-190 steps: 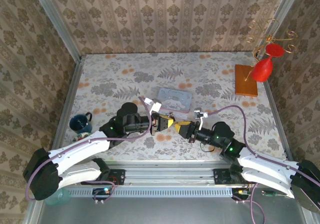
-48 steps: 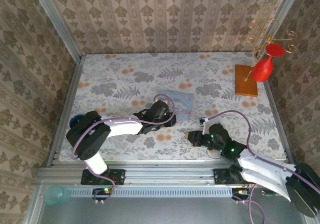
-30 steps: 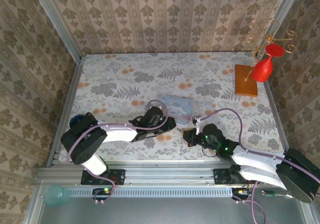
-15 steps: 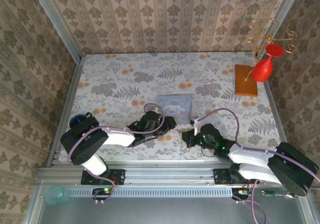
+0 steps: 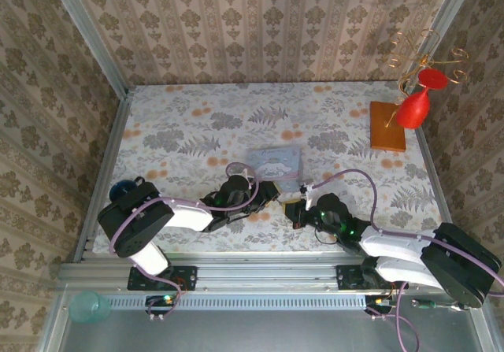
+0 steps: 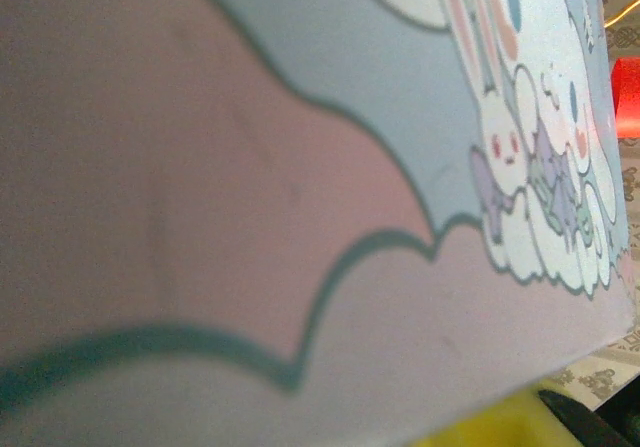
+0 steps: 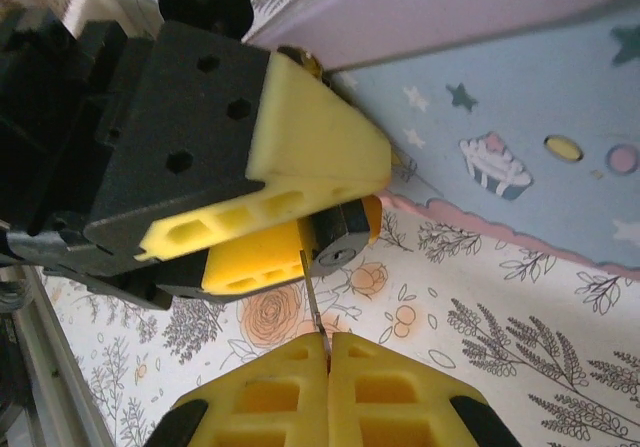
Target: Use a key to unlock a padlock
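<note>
The padlock (image 7: 340,239) is a small dark block with its keyhole facing my right wrist camera. My left gripper (image 5: 273,192) is shut on it, one yellow finger (image 7: 310,137) above and one below. My right gripper (image 7: 328,339) is shut on the key (image 7: 314,302), a thin metal blade pointing up at the padlock. The blade's tip lies against the padlock's left edge, just beside the keyhole. In the top view the two grippers meet near the table's front middle, with the right gripper (image 5: 291,210) close below the left one.
The pastel cartoon tin (image 5: 276,163) lies right behind the grippers and looms close in the left wrist view (image 6: 300,167). A dark blue mug (image 5: 124,190) stands at the left edge. A wooden stand (image 5: 387,125) with a red glass (image 5: 413,108) is at the back right.
My left gripper has come down closer to the table. My right gripper has come down too, bringing the key up to the padlock.
</note>
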